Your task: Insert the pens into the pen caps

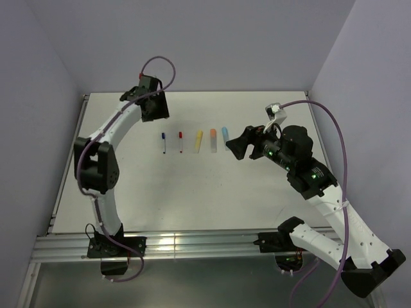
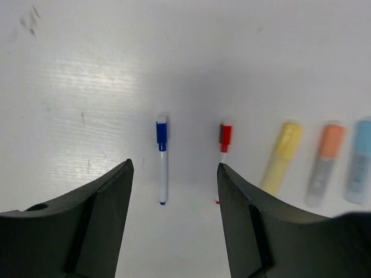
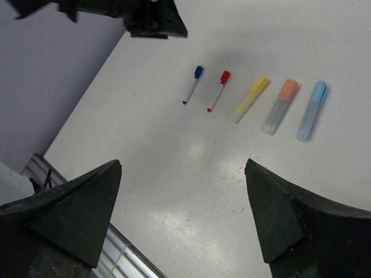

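The white table [image 1: 192,192] carries all five pens in one row near its middle. The right claw [image 3: 183,165] hangs to the row's right, fingers spread wide and empty. The left claw [image 2: 174,168] hovers over the thin pens, also spread, pinching nothing. The yellow marker [image 2: 281,157], orange marker [image 2: 324,165] and light-blue marker [image 2: 359,171] lie side by side, each seemingly capped. Left of them lie the red pen [image 2: 224,147] and dark-blue pen [image 2: 163,174], with the red cap [image 2: 226,134] and dark-blue cap [image 2: 162,133] seated on their far ends. All look light, stiff and smooth, likely to roll or skid. I would pinch across mid-barrel, clear of the cap.
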Robot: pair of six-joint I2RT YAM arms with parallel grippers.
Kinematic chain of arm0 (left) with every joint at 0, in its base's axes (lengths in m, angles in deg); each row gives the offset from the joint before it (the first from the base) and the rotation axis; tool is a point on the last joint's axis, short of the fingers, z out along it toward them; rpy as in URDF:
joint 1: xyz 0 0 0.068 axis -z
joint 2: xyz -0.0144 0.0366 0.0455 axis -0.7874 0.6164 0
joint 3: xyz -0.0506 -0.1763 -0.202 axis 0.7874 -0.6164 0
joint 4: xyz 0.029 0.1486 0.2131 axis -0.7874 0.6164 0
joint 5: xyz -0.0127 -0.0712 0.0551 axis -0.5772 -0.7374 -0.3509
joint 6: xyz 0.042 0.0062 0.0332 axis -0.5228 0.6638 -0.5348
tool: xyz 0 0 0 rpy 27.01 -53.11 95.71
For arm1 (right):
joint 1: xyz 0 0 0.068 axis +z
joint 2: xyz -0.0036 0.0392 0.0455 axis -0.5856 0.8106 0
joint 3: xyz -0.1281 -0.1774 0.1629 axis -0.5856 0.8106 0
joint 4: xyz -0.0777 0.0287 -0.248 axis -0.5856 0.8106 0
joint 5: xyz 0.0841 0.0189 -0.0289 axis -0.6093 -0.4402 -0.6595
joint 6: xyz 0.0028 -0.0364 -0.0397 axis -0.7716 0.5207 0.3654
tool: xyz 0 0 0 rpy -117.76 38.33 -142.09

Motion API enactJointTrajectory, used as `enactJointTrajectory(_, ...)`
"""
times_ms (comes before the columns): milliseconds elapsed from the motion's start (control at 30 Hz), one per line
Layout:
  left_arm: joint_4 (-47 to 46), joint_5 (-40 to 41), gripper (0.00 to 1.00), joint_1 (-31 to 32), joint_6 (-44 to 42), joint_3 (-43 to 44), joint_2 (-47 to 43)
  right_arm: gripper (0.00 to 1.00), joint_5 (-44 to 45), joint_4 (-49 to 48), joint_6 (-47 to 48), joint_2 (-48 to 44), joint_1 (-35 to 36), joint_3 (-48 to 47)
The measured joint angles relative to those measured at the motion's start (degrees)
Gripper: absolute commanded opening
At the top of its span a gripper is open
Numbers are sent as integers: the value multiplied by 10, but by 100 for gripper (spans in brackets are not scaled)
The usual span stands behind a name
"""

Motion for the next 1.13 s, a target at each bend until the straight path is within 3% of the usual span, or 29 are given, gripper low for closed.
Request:
enactJointTrajectory(100,-17,0,68,3,1,-32,-110,100,2,0,3,0,0,0)
enactJointTrajectory(333,-52,6,70,26,2,-193,-413,100,12,0,0,3,0,0)
enactJointTrajectory(500,-70,6,70,34,0,-321,-548,100,26,-2,-4,9,-1,0)
enactJointTrajectory(700,-96,6,70,33,-9,-436,-639,100,43,-2,-5,14,-1,0)
enactJointTrajectory(1133,-144,-12,69,30,-14,-452,-667,100,59,-3,-2,14,-1,1)
